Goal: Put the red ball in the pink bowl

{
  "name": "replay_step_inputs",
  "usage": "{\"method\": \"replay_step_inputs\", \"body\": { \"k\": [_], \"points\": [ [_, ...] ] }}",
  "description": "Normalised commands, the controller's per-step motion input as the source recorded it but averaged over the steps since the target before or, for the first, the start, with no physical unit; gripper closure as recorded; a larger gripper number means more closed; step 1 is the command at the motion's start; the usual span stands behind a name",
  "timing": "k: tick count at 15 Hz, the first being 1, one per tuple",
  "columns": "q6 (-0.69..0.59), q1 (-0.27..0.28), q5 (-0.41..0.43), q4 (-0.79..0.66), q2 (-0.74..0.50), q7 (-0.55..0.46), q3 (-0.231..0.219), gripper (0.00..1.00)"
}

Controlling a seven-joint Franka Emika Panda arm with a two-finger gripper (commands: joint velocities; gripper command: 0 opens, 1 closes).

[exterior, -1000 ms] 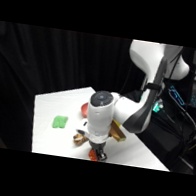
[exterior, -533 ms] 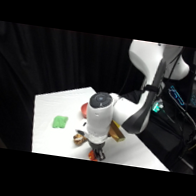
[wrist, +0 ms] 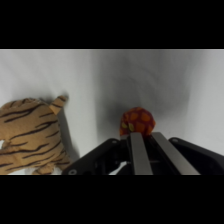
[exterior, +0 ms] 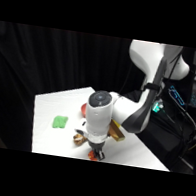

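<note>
You're at the grasp — end effector (wrist: 142, 150) low over the ball (wrist: 137, 121) near the bench's front edge; fingers closed on the ball — confirm grip, then lift.

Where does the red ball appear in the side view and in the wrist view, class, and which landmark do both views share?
Side view: the red ball peeks out low and centre, beneath the gripper, near the table's front edge.
Wrist view: the ball sits right of centre on the white table, between the fingers.
Shared landmark: the striped tiger toy, beside the ball; in the side view.
</note>
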Motion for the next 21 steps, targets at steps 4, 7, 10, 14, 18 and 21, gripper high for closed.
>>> {"method": "replay_step_inputs", "body": {
  "k": [4,7,10,14,18,21],
  "points": [
    [-0.28,0.000,-0.045,0.02,-0.23,-0.02,0.019,0.95],
    [-0.32,-0.045,-0.029,0.04,-0.28,-0.04,0.055,0.95],
    [-0.34,-0.078,-0.014,0.08,-0.29,-0.06,0.083,0.95],
    [-0.30,-0.097,-0.016,0.13,-0.19,-0.06,0.097,0.95],
    [-0.23,-0.122,-0.016,0.13,-0.11,-0.09,0.102,0.95],
    [-0.18,-0.162,0.002,0.07,-0.13,-0.14,0.084,0.95]
  ]
}}
